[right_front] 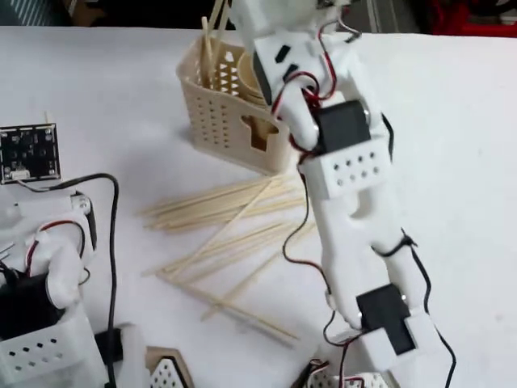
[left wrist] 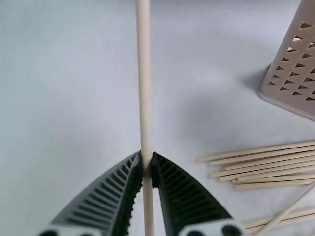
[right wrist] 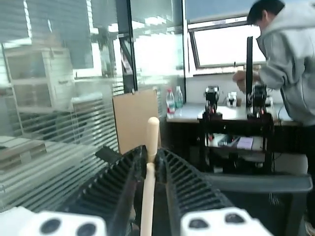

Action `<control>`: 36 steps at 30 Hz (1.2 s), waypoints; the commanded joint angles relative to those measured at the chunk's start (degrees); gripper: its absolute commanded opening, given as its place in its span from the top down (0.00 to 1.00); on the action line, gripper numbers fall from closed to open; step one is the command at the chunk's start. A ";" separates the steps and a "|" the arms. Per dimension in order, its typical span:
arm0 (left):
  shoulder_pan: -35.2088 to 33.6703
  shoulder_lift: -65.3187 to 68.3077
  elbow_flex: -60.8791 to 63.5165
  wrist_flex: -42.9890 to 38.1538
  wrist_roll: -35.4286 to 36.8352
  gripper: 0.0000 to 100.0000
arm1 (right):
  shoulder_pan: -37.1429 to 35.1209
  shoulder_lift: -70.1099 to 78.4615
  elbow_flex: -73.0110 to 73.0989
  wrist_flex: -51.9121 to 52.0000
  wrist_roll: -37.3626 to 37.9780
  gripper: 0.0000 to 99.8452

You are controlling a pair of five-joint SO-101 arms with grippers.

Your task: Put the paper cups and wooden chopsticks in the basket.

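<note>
A cream perforated basket (right_front: 218,121) stands at the back of the white table, with a paper cup (right_front: 246,81) and a few upright wooden chopsticks (right_front: 212,40) inside it. Several more chopsticks (right_front: 226,226) lie scattered in front of it. My right arm (right_front: 347,178) stretches from the front right to above the basket. Its gripper (right wrist: 150,150) is shut on a single chopstick (right wrist: 152,129) and tilted up toward the room. My left gripper (left wrist: 146,160) is shut on another chopstick (left wrist: 143,73) above bare table. From there the basket (left wrist: 293,64) and loose chopsticks (left wrist: 261,164) lie off to one side.
My left arm (right_front: 48,275) sits at the front left with its camera board (right_front: 29,152) and a black cable (right_front: 111,242) looping beside it. Bare table lies left of the basket and along the far right.
</note>
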 commanded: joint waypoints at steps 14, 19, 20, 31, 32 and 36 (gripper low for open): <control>0.66 -0.92 -0.53 -1.41 0.26 0.98 | -0.75 7.08 0.88 10.42 3.69 0.98; 0.66 -0.92 -0.53 -1.32 0.26 0.98 | -0.84 8.75 0.79 14.55 3.69 0.98; 0.66 -0.92 -0.53 -1.32 0.26 0.98 | -1.01 8.66 0.79 15.25 3.78 0.98; 0.66 -0.66 -0.44 -1.14 0.26 0.98 | -2.86 3.82 0.62 25.98 3.87 0.87; 0.66 -0.66 -0.44 -1.14 0.26 0.98 | -3.03 2.77 0.62 27.38 3.87 0.88; 0.66 -0.66 -0.44 -1.49 0.26 0.98 | -3.82 -2.95 1.05 33.36 3.87 0.96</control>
